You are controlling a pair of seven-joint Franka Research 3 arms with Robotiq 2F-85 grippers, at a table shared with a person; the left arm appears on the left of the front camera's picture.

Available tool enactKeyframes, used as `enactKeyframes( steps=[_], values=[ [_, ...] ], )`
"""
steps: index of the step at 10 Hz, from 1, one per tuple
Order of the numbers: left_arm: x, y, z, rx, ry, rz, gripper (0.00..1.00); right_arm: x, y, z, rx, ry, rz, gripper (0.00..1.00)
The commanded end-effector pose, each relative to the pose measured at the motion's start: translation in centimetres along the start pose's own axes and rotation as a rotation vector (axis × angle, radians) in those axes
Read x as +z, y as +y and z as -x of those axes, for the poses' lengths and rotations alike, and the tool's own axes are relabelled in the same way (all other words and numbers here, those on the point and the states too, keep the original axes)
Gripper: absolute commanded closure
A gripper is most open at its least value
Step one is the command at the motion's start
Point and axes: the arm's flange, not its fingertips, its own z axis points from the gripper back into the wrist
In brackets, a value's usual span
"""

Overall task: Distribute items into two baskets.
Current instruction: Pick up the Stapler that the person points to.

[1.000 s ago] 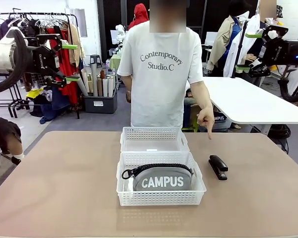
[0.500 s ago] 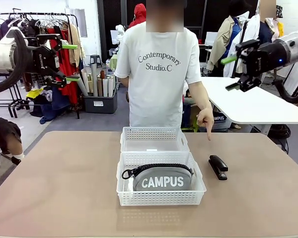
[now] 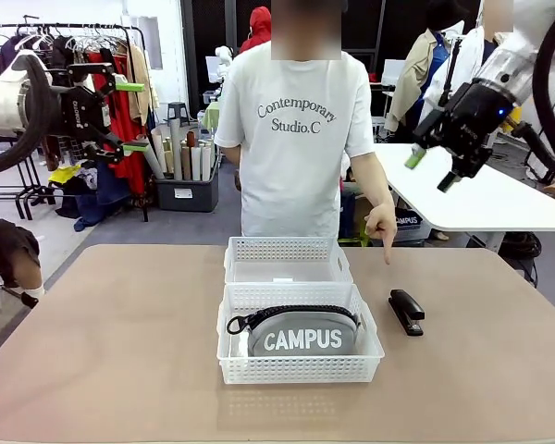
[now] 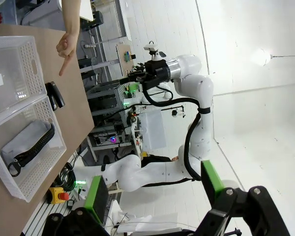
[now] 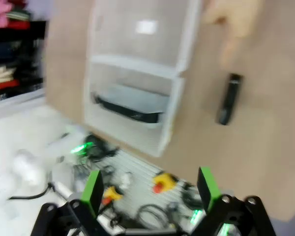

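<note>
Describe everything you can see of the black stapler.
The black stapler is small, elongated and closed, with a slight sheen on its top. It lies flat on the tan table, its length running roughly away from the robot, just right of the nearer basket without touching it. The person's hand points down toward it from beyond; nothing grips it.

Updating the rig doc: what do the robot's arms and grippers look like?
White, rounded links on the left arm and right arm. Black bodies on the left gripper and right gripper, two fingers each with green pads. A thick black left cable loops past that wrist; a black right cable runs along that arm.
</note>
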Motion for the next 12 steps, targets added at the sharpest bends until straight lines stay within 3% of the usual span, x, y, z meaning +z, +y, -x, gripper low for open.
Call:
enactKeyframes(
  steps=[1,3,10,12],
  values=[
    [0.1,-0.2,0.0,0.006,0.006,0.005,0.00,-1.8,-0.2,-0.9,-0.036,0.025,0.177,0.00],
    [0.1,-0.2,0.0,0.006,0.006,0.005,0.00,-3.0,-1.2,-1.4,0.010,0.050,0.273,0.00],
    [0.1,-0.2,0.0,0.006,0.006,0.005,0.00,-3.6,-2.1,-1.5,0.032,0.061,0.252,0.00],
    [0.1,-0.2,0.0,0.006,0.006,0.005,0.00,-7.1,-2.9,0.3,0.004,-0.017,0.349,0.00]
  ],
)
